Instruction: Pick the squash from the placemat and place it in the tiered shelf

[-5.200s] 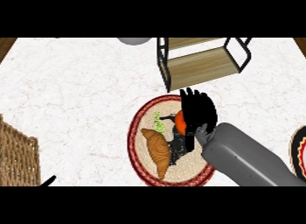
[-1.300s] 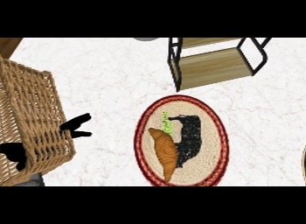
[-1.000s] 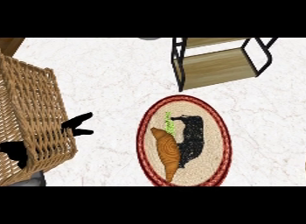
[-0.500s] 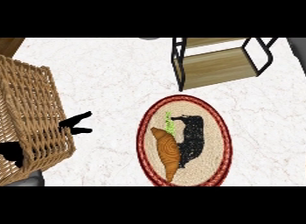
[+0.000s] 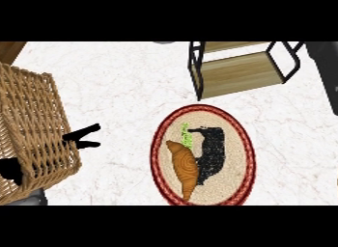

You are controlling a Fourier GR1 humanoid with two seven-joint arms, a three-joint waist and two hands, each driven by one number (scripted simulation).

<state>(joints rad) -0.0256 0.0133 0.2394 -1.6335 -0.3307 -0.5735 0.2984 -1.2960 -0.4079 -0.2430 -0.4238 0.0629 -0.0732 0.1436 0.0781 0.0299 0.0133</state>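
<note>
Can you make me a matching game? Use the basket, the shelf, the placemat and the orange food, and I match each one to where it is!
Things:
1. wicker basket
2. tiered shelf
3. placemat
4. orange food

Places:
A. lying on the placemat
B. at the top of the view
C. at the left edge
D. in the middle of the counter, below the shelf

Pairs: 1-C, 2-B, 3-D, 4-A

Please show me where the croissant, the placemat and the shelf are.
croissant (image 5: 184, 166), head view, on its orange middle.
placemat (image 5: 237, 159), head view, on the bare woven part at right.
shelf (image 5: 239, 72), head view, on its wooden board.
</note>
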